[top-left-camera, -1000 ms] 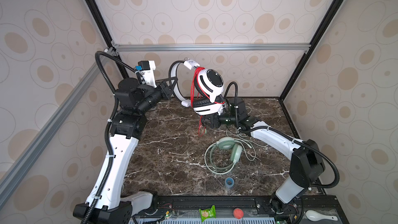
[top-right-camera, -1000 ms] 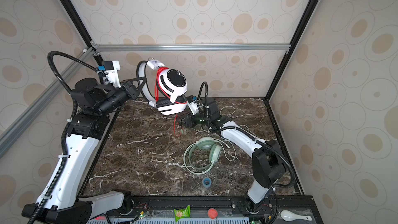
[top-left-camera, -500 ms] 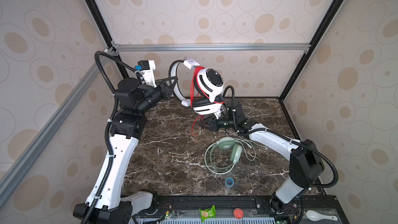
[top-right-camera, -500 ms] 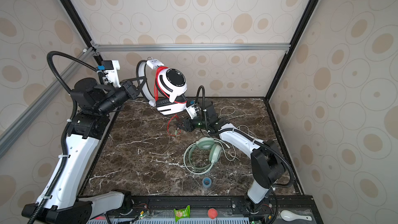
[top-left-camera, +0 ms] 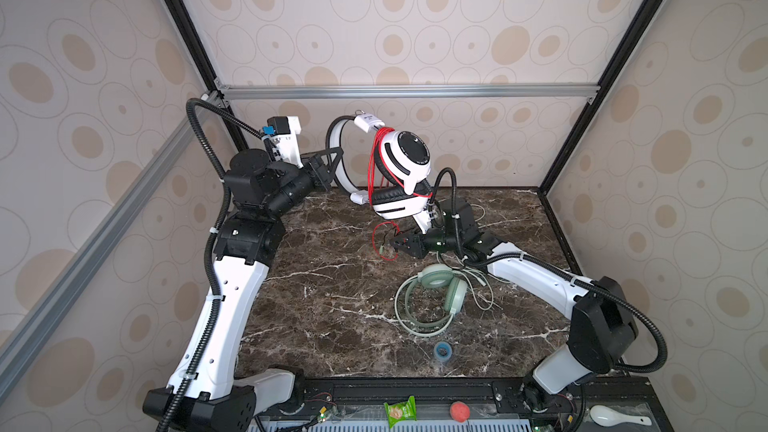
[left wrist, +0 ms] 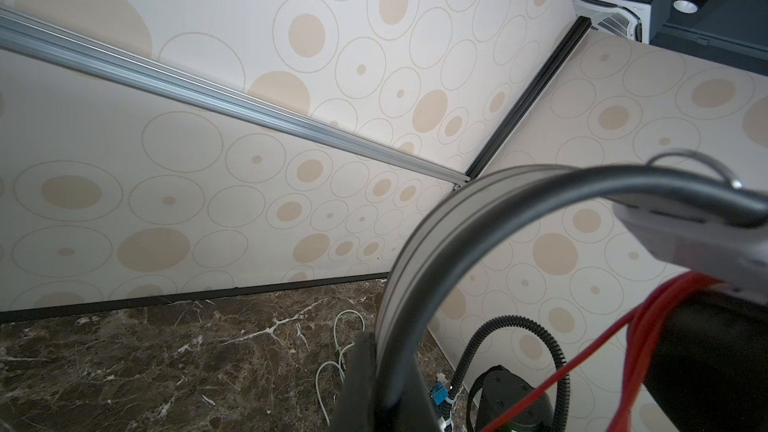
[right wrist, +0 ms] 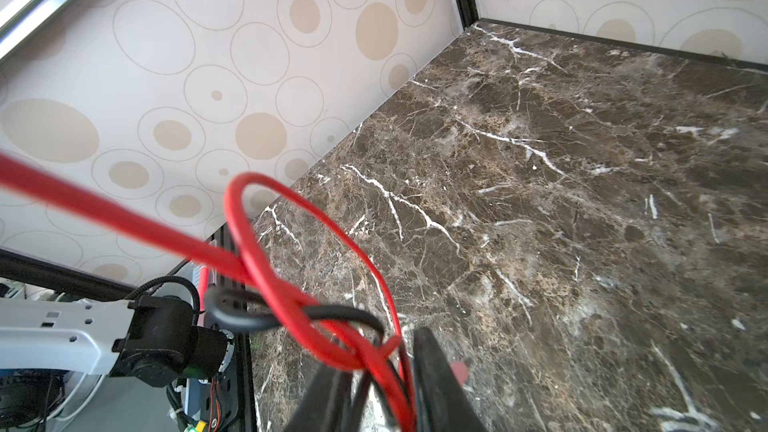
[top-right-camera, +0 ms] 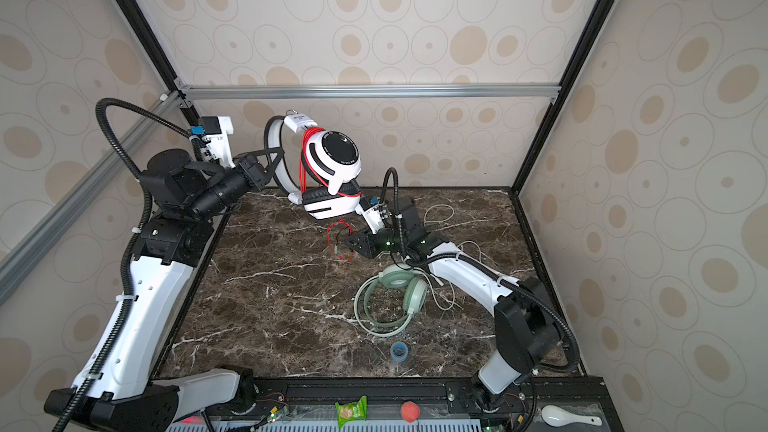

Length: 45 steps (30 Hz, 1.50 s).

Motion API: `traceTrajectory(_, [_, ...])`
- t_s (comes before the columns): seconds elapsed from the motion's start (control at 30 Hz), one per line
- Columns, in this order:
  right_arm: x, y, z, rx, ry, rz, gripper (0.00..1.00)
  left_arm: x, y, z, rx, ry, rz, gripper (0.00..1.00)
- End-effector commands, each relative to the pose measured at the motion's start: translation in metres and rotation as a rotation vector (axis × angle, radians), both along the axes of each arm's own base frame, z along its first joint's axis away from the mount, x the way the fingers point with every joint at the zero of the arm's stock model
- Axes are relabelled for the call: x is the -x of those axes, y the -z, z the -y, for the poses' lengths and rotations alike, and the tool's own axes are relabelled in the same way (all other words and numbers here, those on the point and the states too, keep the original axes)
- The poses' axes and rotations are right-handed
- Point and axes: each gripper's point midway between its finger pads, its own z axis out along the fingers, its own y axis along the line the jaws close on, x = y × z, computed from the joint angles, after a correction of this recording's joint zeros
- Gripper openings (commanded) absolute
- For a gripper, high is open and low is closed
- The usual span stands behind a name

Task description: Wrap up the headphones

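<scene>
Marble table (top-left-camera: 332,284) open left of mint headphones (top-left-camera: 437,281).

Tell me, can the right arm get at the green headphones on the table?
Probably yes. The green headphones lie uncovered on the table, just beside that arm. But the right hand has the red cable between its fingers, so it would likely need to drop that first.
</scene>
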Motion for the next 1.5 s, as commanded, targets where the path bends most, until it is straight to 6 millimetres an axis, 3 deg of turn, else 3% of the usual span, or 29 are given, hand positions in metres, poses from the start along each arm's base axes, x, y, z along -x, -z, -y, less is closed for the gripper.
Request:
traceTrajectory(0.0, [0.007, -0.009, 0.006, 0.007, 0.01, 0.039, 0.29, 0.012, -0.035, -0.003, 0.057, 0.008, 0.089, 0.0])
traceTrajectory(0.17, [0.005, -0.012, 0.006, 0.009, 0.01, 0.043, 0.3, 0.012, -0.034, -0.001, 0.063, 0.02, 0.088, 0.0])
traceTrajectory(0.33, [-0.003, -0.011, 0.011, 0.047, 0.063, 0.053, 0.52, 0.014, -0.038, 0.0, 0.076, 0.027, 0.095, 0.0])
traceTrajectory(0.57, [-0.009, -0.017, 0.028, 0.118, 0.141, 0.103, 0.63, 0.017, -0.036, 0.0, 0.07, 0.03, 0.09, 0.0])
traceTrajectory(0.77, [-0.006, -0.016, 0.028, 0.119, 0.135, 0.101, 0.59, 0.016, -0.038, 0.0, 0.076, 0.034, 0.095, 0.0])
traceTrajectory(1.1, [0.006, -0.011, 0.007, 0.085, 0.061, 0.081, 0.4, 0.013, -0.042, 0.002, 0.092, 0.041, 0.098, 0.0])
traceTrajectory(1.2, [0.007, -0.006, 0.006, 0.095, 0.063, 0.075, 0.4, 0.014, -0.045, 0.002, 0.096, 0.046, 0.102, 0.0])
traceTrajectory(1.33, [0.003, -0.007, 0.004, 0.091, 0.07, 0.089, 0.47, 0.014, -0.044, 0.003, 0.105, 0.052, 0.099, 0.0])
traceTrajectory(1.47, [0.002, -0.012, -0.004, 0.069, 0.04, 0.09, 0.46, 0.013, -0.041, 0.002, 0.114, 0.049, 0.09, 0.0])
